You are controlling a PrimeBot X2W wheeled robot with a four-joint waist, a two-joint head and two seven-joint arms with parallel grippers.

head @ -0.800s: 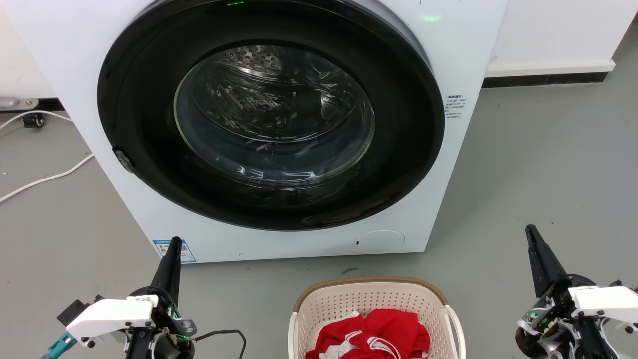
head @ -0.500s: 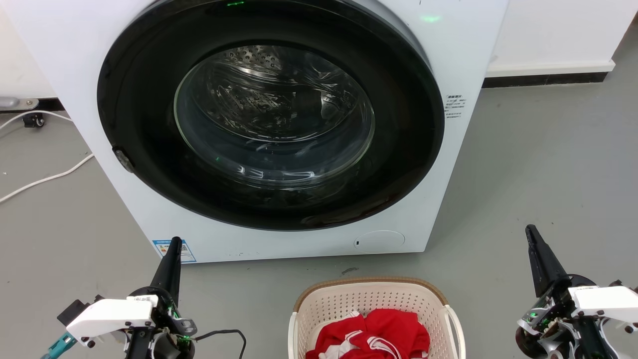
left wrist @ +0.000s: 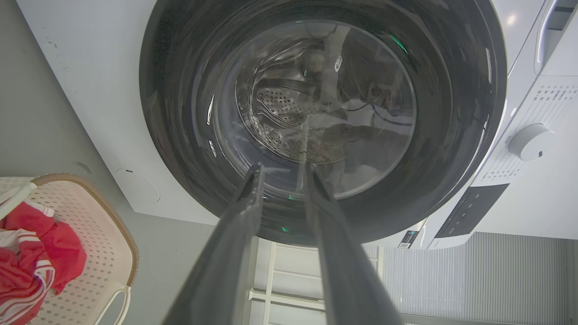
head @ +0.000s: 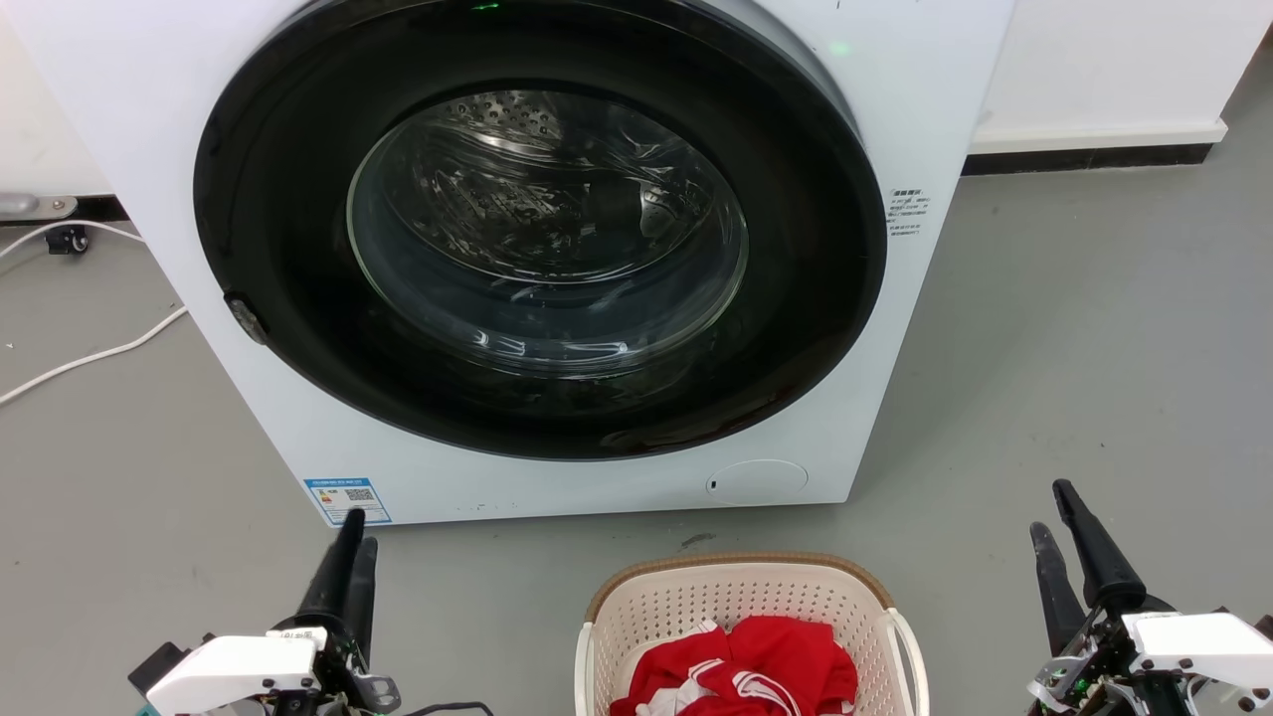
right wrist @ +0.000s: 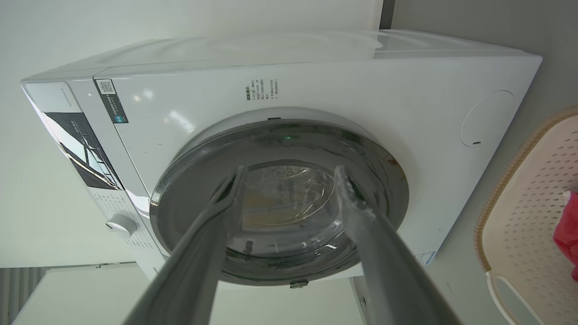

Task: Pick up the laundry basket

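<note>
Before the washer [head: 149,119], cream brown-rimmed laundry basket [head: 696,602] holds red clothes [head: 756,666]; left gripper [head: 358,529], right gripper [head: 1051,509] parted, empty.

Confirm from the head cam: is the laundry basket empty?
No, red clothing with white stripes lies inside the laundry basket.

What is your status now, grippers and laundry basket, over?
Left gripper open a little, right gripper open wider, both empty. Laundry basket on floor between them, red clothes inside, handles untouched. Washer behind it, apart.
</note>
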